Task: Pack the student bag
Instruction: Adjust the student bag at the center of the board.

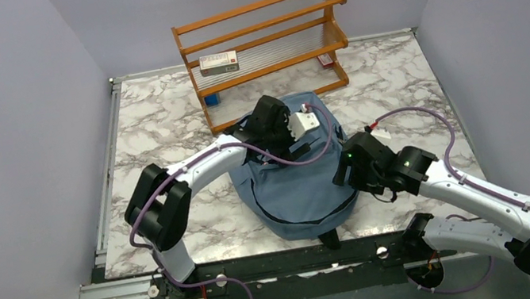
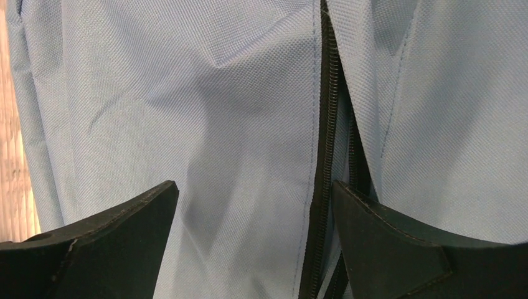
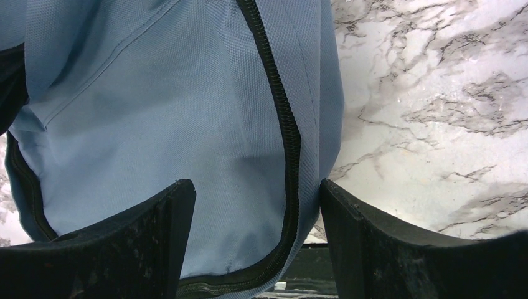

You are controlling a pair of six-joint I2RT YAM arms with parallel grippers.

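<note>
Left wrist: student bag point(image 2: 218, 112) lies beneath left pincer point(image 2: 255, 188).

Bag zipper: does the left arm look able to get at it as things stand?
Probably yes. The left end effector hangs open right over the student bag, and the zipper lies uncovered between its fingers.

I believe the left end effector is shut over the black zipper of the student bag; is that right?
Not quite: the left end effector is open over the black zipper of the student bag, as the left wrist view shows.
</note>
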